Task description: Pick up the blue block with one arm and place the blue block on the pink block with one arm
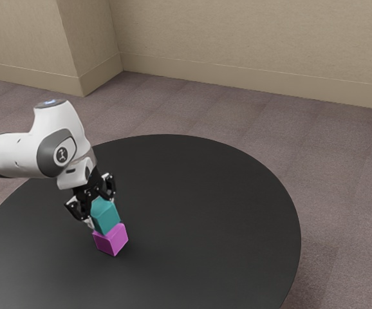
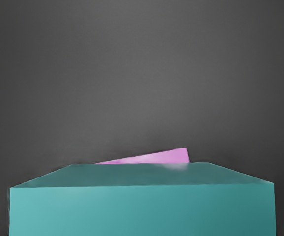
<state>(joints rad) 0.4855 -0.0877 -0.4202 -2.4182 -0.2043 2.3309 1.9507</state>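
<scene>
Teal block [image 1: 106,217] sits on the pink block [image 1: 111,239], apparently touching it; the gripper [image 1: 96,206] clasps the teal block from both sides.

Wrist view: blue block [image 2: 142,206] cut off by the frame edge; pink block [image 2: 156,156] mostly hidden behind it, a sliver showing. Exterior view: arm [image 1: 12,158] and surface [image 1: 205,193] cut by picture edges.

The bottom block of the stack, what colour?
Magenta pink. The pink block, under the teal block, shows best in the exterior view.
</scene>
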